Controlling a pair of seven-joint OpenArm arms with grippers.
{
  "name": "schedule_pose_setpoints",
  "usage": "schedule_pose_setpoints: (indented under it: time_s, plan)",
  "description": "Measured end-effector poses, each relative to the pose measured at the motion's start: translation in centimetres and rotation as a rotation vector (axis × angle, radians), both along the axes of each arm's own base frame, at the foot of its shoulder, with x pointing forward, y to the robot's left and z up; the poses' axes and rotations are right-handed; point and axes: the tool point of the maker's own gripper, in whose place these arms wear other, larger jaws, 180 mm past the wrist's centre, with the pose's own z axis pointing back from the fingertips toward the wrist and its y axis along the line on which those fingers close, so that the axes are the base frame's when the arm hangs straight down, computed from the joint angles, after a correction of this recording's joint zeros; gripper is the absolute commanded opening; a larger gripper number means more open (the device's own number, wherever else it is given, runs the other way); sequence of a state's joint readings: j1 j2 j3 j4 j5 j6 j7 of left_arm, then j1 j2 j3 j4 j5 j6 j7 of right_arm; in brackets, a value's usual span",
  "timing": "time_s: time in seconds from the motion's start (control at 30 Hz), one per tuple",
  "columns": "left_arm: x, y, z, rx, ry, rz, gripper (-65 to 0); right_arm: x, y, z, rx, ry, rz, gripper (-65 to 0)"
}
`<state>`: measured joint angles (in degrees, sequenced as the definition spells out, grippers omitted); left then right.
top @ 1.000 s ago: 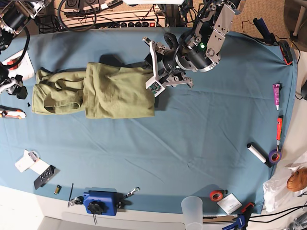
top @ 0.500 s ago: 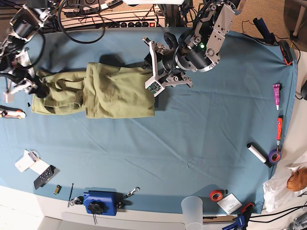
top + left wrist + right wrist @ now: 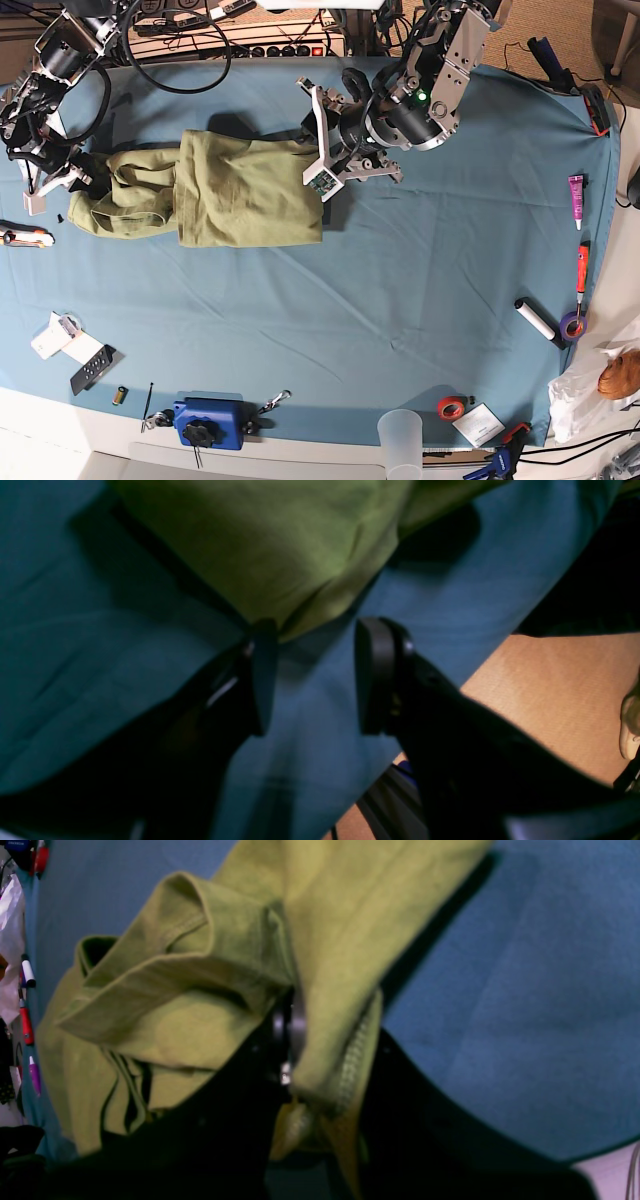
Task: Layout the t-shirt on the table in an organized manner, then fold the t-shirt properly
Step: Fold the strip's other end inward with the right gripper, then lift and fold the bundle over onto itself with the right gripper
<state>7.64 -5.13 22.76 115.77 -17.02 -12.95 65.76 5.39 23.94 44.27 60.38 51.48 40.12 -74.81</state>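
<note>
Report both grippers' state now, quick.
Left gripper: open, jaws apart at a corner of the t-shirt, gripping nothing.
Right gripper: shut on the t-shirt's bunched end.

Your olive t-shirt (image 3: 210, 190) lies partly folded on the teal table (image 3: 400, 280).

You can see the shirt's body folded into a flat, smooth-edged rectangle toward the table's far side, left of middle in the base view. Its left end is bunched and rumpled, with a hemmed edge and sleeve folds lifted off the cloth. The table covering shows faint creases but sits flat.
</note>
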Motion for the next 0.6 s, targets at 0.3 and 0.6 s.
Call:
schedule_pose_setpoints:
  time_s: [0.3, 0.6]
  plan:
    - [-0.1, 0.2, -0.2, 0.010, 0.017, 0.012, -40.8, 1.3, -3.4, 6.5, -0.400, -0.053, 0.033, -65.0]
    - [-0.3, 0.3, -0.4, 0.022, 0.029, 0.008, -40.8, 3.0, 3.5, 10.3, -0.603, -0.166, 0.141, -65.0]
